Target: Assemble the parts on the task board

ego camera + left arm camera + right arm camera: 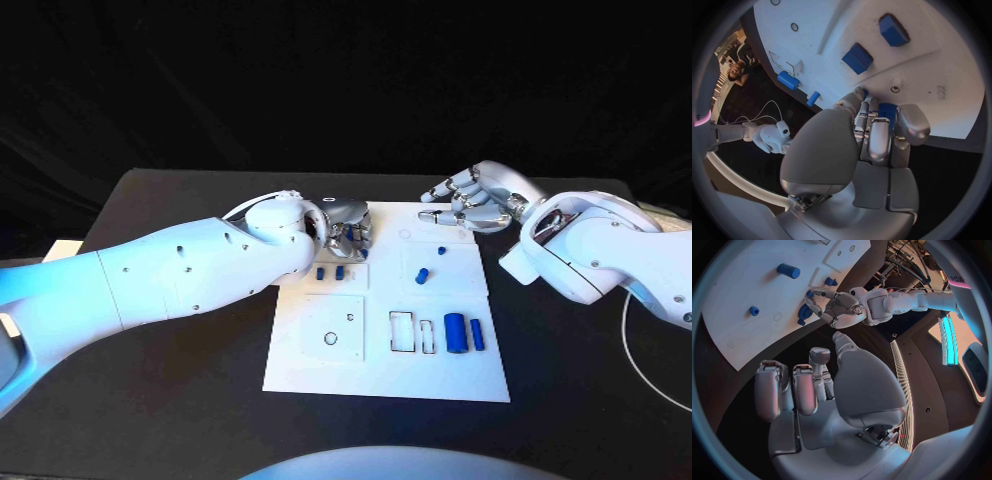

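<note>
Two glossy white arms with rounded shells and small dark screw holes. The left hand (343, 228) and right hand (473, 197) are silver metal, with smooth grey palm plates and segmented fingers (879, 142). A thin white cable (635, 345) loops beside the right arm.

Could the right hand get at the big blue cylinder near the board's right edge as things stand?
Probably yes: the right hand hovers empty off the board's far right corner, and nothing lies between it and the cylinder; the left hand works across the task board.
</note>
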You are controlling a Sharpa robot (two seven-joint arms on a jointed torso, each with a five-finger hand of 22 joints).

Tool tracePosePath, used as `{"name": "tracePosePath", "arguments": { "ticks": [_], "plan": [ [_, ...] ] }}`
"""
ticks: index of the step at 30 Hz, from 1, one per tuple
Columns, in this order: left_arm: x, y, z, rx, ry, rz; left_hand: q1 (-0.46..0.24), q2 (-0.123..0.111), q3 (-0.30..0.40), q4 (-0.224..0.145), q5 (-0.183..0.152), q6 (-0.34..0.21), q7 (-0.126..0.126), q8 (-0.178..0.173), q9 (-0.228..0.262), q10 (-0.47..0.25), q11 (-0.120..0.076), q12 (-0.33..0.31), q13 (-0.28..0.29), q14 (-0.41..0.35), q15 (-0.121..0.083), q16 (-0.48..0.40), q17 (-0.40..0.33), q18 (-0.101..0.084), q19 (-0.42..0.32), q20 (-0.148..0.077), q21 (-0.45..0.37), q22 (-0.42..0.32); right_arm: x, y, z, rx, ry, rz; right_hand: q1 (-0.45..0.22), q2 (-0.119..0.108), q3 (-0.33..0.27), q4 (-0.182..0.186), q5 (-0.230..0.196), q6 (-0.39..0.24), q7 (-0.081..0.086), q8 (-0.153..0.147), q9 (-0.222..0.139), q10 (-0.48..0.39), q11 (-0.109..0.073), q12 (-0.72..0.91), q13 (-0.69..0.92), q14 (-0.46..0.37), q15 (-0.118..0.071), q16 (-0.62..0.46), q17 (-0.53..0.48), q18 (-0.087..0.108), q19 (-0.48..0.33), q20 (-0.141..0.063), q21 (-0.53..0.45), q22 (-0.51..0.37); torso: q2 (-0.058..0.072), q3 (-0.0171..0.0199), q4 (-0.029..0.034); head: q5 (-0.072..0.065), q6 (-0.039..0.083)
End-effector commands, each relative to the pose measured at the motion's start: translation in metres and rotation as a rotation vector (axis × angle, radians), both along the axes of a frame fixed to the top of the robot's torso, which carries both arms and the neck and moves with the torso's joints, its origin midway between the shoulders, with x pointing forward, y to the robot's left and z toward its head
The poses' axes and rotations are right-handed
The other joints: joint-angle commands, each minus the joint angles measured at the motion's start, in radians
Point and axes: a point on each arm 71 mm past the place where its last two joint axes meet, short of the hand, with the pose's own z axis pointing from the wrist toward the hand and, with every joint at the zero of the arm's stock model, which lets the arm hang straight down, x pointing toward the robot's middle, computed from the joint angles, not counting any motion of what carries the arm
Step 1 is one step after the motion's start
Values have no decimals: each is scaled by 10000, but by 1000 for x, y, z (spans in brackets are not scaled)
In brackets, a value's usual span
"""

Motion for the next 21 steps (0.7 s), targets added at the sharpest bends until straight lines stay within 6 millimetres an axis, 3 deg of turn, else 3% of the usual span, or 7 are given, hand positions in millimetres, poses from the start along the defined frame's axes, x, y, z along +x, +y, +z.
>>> {"name": "tracePosePath", "arguments": {
  "ticks": [1,21],
  "plan": [
    [-1,-1,-3,365,163,6,11,-50,73,1,30,89,-25,-43,-16,107,6,-42,-18,260,-59,-51,-23,-115,71,-26,56,25,-1,2,-1,-38,35,163,-22,84,-41,-2,52,74,1,4,1,-54,-25,-26,-12,656,-79,-52,733,90,-28,-6,-40,-3,1,-4,3,4,-9],
    [-1,-6,-1,-38,-6,-391,135,60,1160,-433,-57,882,-92,-78,-148,1115,-177,-248,12,260,-201,24,-245,-194,112,-156,512,527,-1,3,-1,-39,50,202,2,111,-44,-8,67,78,-2,5,2,-36,-28,17,11,660,-82,-45,747,86,-18,-7,-33,15,0,-1,-4,24,-21]
  ]
}}
